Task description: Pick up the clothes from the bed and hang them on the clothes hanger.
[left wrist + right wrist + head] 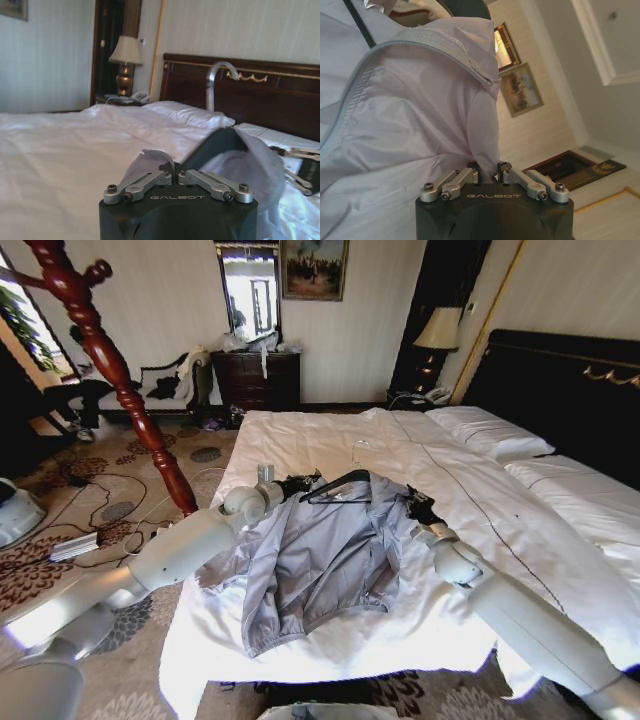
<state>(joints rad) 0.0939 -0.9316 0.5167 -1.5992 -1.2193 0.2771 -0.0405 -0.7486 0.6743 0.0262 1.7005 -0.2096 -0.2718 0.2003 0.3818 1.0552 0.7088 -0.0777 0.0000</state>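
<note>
The clothes, a pale grey-lavender jacket (320,560), are held up by the shoulders, their lower part on the white duvet of the bed (300,440). The black clothes hanger (338,483) sits inside the collar, its wire hook (360,450) pointing upwards. My left gripper (297,485) is at one shoulder, shut on the jacket fabric (150,162) beside the hanger arm (215,145), with the hook (215,80) rising behind. At the other shoulder my right gripper (418,508) is shut on the jacket (420,100), the fabric pinched at its tips (490,172).
A carved wooden coat stand (110,370) rises off the bed's left side over patterned carpet with cables (90,510). A dark dresser (255,380) and a lamp (437,335) stand by the far wall. White pillows (490,430) lie against the black headboard (560,380).
</note>
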